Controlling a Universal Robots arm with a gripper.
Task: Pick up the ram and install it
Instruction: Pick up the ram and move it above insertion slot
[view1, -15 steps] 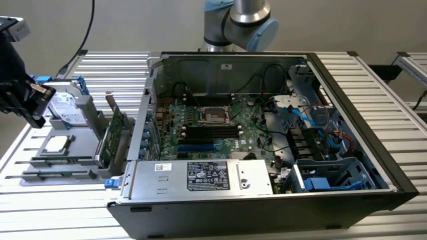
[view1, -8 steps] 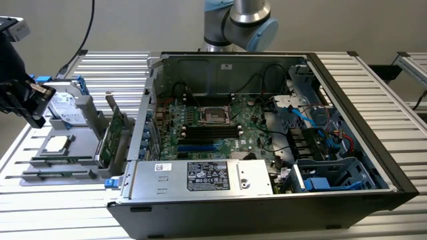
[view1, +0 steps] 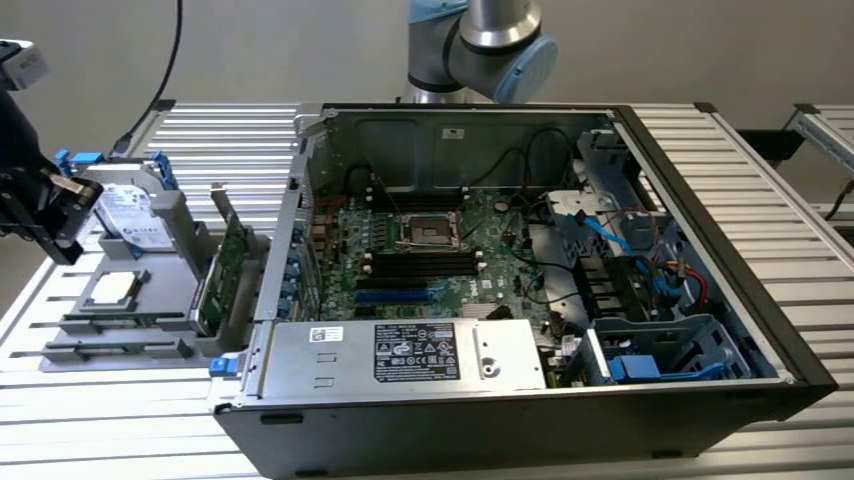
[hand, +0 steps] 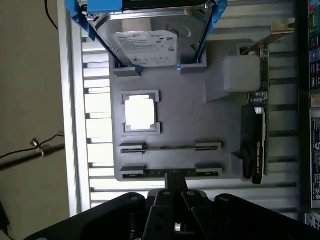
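Hanging at the exterior view's far left, the black claw (view1: 60, 240) is above the slatted desk (view1: 761, 170) with its fingers pressed together. In the wrist view the claw (hand: 175, 186) points toward the near edge of a grey holder (hand: 200, 115) and seems clear of it, though the angle makes that hard to judge.

Just beside the claw in the exterior view, the holder (view1: 174, 245) carries a silver hard drive (view1: 127, 215) with blue rails, propped at a tilt. Next to it lies a square processor chip (view1: 114, 288). Past the chip, the ram (view1: 114, 350) lies edge-up in the holder's outermost pair of clips. A second stick (view1: 120, 322) lies in the pair between the ram and the chip. In the wrist view the ram (hand: 170, 173) is the thin green strip nearest the fingertips.

Further right, a green expansion card (view1: 230, 265) stands upright at the holder's edge. Beyond it lies the open computer case (view1: 747, 250) with its motherboard (view1: 400, 280) and black slots (view1: 424, 263) exposed.
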